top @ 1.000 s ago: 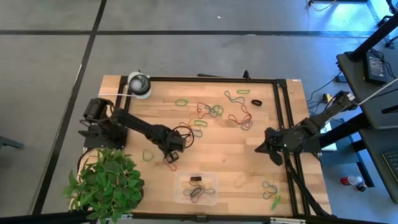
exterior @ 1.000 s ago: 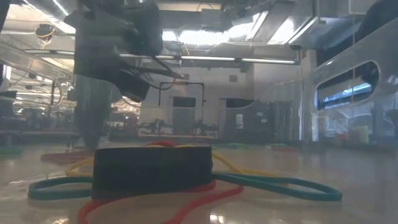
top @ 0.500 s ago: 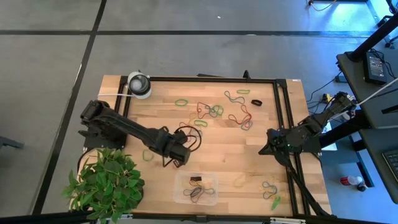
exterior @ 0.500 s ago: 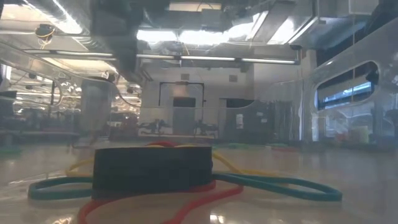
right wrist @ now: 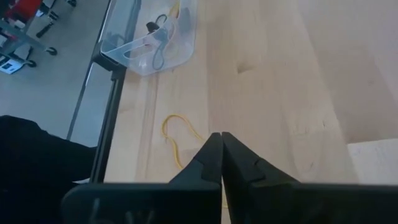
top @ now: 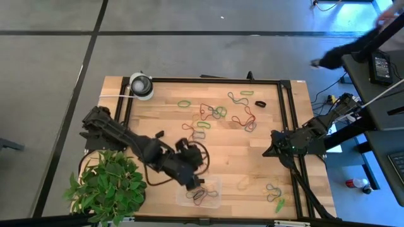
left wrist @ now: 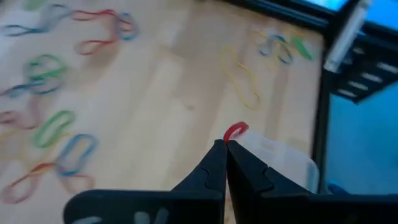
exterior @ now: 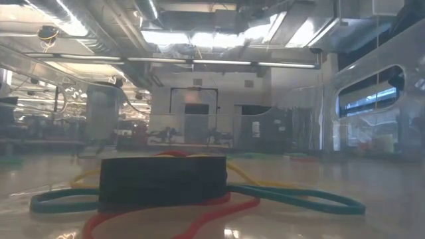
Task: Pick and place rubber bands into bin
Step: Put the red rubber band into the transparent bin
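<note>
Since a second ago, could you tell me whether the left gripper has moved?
Yes. In the high view the left gripper has travelled from the bare wood toward the table's front edge and now sits at the bin, shut on a red band.

Left gripper over the bin at the table's near edge; rubber bands scattered beyond.

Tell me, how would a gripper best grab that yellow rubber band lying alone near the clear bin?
Probably from straight above, pinching one strand of the yellow rubber band at its rounded end. It lies flat on the wooden table, beside the bin, so there is no edge to grip sideways.
</note>
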Robot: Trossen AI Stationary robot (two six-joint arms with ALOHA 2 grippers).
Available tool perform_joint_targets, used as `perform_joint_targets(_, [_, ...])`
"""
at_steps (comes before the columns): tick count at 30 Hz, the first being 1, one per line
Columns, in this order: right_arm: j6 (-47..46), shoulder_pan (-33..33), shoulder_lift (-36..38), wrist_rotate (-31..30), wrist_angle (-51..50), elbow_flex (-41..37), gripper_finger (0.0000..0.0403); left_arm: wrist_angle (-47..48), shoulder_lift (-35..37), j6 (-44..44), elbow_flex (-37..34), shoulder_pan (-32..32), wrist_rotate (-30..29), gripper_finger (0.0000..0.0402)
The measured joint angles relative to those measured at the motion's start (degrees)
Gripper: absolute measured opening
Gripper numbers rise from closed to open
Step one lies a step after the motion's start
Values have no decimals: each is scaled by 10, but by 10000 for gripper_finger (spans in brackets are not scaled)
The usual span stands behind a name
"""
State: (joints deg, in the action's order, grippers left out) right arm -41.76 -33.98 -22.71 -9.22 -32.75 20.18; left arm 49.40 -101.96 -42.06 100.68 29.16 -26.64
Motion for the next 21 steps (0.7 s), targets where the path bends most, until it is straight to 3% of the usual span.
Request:
perform_joint_targets(9, [2, 0, 0, 0, 0, 0, 3, 37, -102, -81, 0, 20, 109, 2])
perform_joint_targets(15, [0, 0, 0, -1, 0, 0, 3, 70, -165, -103, 0, 20, 243, 2])
perform_joint_targets(21, [-1, 0, 0, -2, 0, 0, 3, 78, -191, -110, 0, 20, 279, 2])
